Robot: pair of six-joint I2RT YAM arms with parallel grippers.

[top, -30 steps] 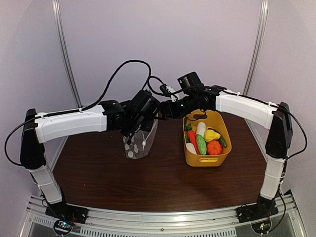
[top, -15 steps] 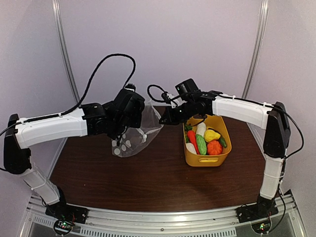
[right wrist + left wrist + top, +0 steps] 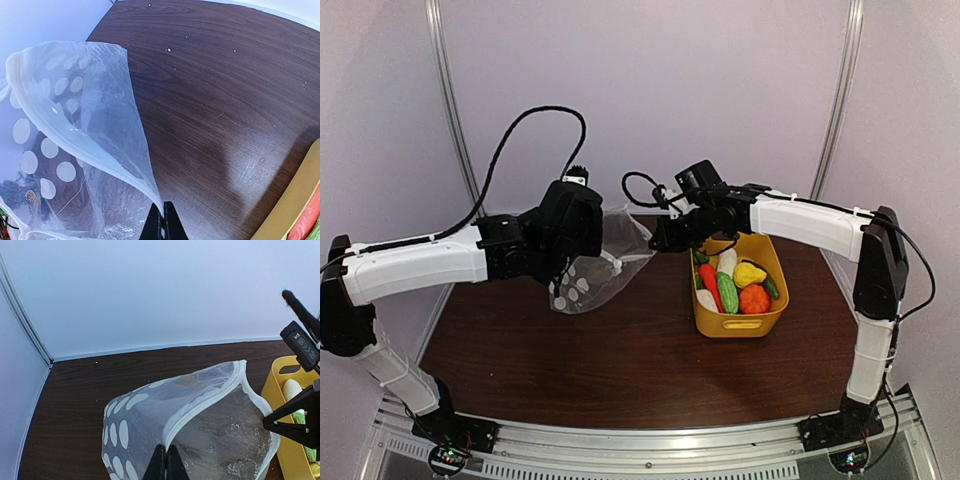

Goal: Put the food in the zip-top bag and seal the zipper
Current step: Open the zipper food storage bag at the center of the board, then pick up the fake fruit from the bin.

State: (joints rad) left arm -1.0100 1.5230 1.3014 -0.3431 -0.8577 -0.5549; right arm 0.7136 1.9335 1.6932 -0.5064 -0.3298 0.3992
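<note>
The zip-top bag (image 3: pixel 598 272), clear with white dots, hangs stretched between both grippers above the table. My left gripper (image 3: pixel 166 449) is shut on the bag's mouth edge, pinching the zipper (image 3: pixel 197 409). On the opposite mouth edge my right gripper (image 3: pixel 163 206) is shut on the thin plastic, where the zipper (image 3: pixel 95 166) runs into its tips. The mouth gapes between them and the bag (image 3: pixel 145 415) looks empty. The food (image 3: pixel 732 284), toy vegetables in green, white, yellow, red and orange, lies in the yellow basket (image 3: pixel 738 326) right of the bag. In the top view the left gripper (image 3: pixel 584 256) and right gripper (image 3: pixel 655 243) stand apart.
The yellow basket (image 3: pixel 278 390) stands just right of the bag, close under the right arm; its rim (image 3: pixel 295 200) shows in the right wrist view. Dark wooden table (image 3: pixel 620 370) with pale walls behind and at both sides. Cables loop above both wrists.
The right gripper has shut on the bag's mouth edge. The left arm has drawn back to the left with its edge, stretching the mouth open between the grippers.
</note>
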